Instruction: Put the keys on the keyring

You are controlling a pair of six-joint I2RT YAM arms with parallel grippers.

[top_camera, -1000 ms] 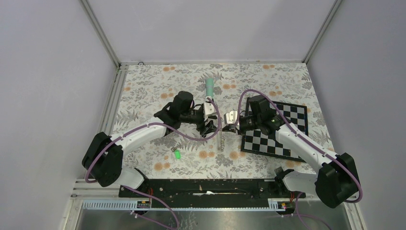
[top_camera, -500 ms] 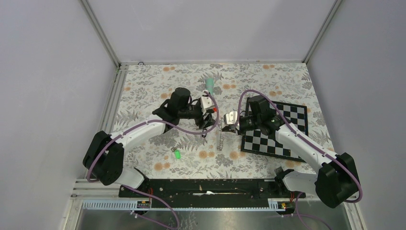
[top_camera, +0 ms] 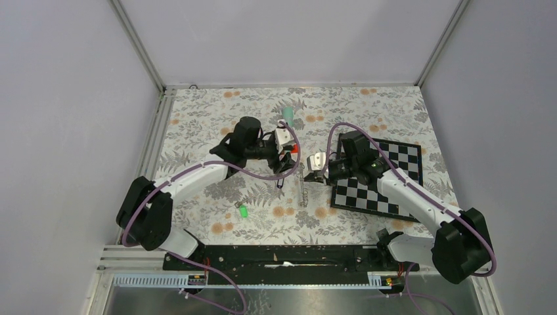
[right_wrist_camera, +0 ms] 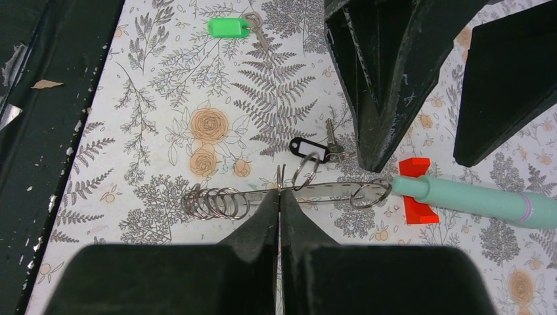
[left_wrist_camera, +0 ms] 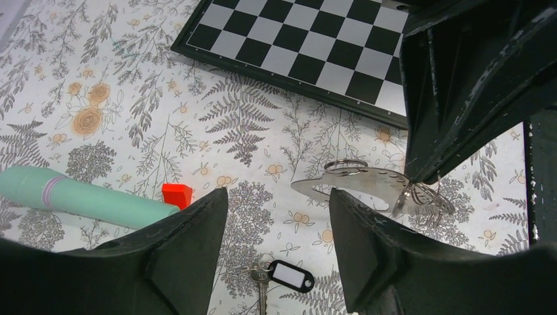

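Top external view: note left end effector (top_camera: 287, 164) drawn back from the keyring (top_camera: 303, 193) since a second ago, standing wide and empty. Find dark key (left_wrist_camera: 261, 283) lying loose on the tabletop (left_wrist_camera: 98, 65) just below its fingertips. Note right end effector (right_wrist_camera: 279, 197) pinched shut on the keyring's middle. Find green key (right_wrist_camera: 230, 27) well ahead of it, untouched. Judge neither key threaded; expect a fresh pickup of the dark key.

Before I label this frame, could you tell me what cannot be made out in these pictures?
- Right wrist view: whether the right gripper pinches the keyring strip or a ring; its own fingers hide the contact.
- Left wrist view: the black-tagged key blade, cut off by the bottom edge.
- Top view: the green-tagged key, too small for detail.
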